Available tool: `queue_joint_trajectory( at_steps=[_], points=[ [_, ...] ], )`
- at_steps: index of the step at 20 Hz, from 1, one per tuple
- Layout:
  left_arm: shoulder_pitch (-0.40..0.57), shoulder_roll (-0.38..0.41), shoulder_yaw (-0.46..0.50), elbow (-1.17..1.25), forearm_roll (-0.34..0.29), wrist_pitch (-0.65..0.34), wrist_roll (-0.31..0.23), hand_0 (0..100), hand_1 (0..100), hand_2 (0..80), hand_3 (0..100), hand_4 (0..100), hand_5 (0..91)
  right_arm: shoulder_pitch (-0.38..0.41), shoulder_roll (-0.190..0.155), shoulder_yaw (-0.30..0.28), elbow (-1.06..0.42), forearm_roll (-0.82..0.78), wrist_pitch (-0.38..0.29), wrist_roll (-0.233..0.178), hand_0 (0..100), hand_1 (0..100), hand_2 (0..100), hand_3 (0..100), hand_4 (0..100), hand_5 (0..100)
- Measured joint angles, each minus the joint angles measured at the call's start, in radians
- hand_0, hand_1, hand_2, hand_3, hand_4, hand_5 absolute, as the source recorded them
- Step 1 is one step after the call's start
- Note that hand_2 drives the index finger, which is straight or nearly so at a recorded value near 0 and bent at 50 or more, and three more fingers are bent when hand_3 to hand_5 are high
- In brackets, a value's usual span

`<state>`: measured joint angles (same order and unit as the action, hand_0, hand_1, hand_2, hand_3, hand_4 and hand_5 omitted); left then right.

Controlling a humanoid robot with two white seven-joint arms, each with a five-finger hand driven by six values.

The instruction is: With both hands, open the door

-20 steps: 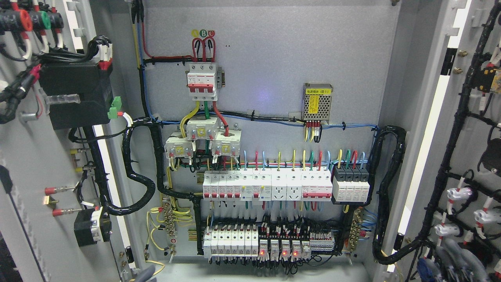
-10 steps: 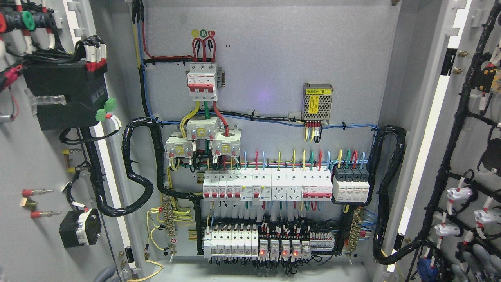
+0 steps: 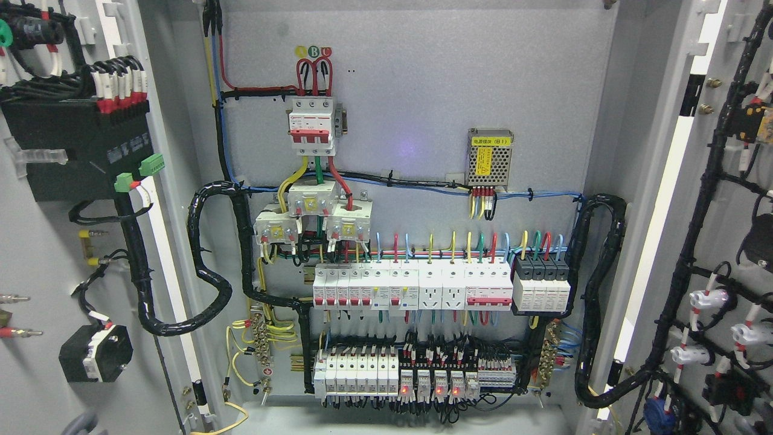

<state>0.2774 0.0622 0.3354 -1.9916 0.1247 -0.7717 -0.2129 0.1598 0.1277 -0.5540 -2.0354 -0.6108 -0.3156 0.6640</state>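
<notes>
The grey electrical cabinet (image 3: 423,90) stands open in the head view, with its breakers and wiring exposed. The left door (image 3: 36,254) is swung out to the left, its inner face carrying a black module (image 3: 72,145) and a cable loom. The right door (image 3: 724,241) is swung out to the right, with black cabling and white connectors on it. A small grey curved piece of my left hand (image 3: 78,424) shows at the bottom edge by the left door. How it grips is hidden. My right hand is out of sight.
Rows of white breakers (image 3: 410,287) and a lower terminal row (image 3: 416,371) fill the cabinet's middle. A perforated power supply (image 3: 490,156) sits upper right. Thick black conduit (image 3: 211,266) loops from the left door into the cabinet, and another loop (image 3: 598,302) hangs at the right.
The left door has swung further out to the left, carrying its module and plugs with it. The grey hand parts at the lower right have dropped out of view.
</notes>
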Motion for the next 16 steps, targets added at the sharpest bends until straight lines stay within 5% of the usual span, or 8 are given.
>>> queue_joint_trajectory(
  at_steps=[16],
  points=[
    [-0.109,0.121,0.152,0.187,0.075,0.0,-0.003,84,21,0.0,0,0,0.0,0.0,0.0,-0.097,0.01,-0.006,0.0,-0.003,0,0,0,0,0,0]
  ],
)
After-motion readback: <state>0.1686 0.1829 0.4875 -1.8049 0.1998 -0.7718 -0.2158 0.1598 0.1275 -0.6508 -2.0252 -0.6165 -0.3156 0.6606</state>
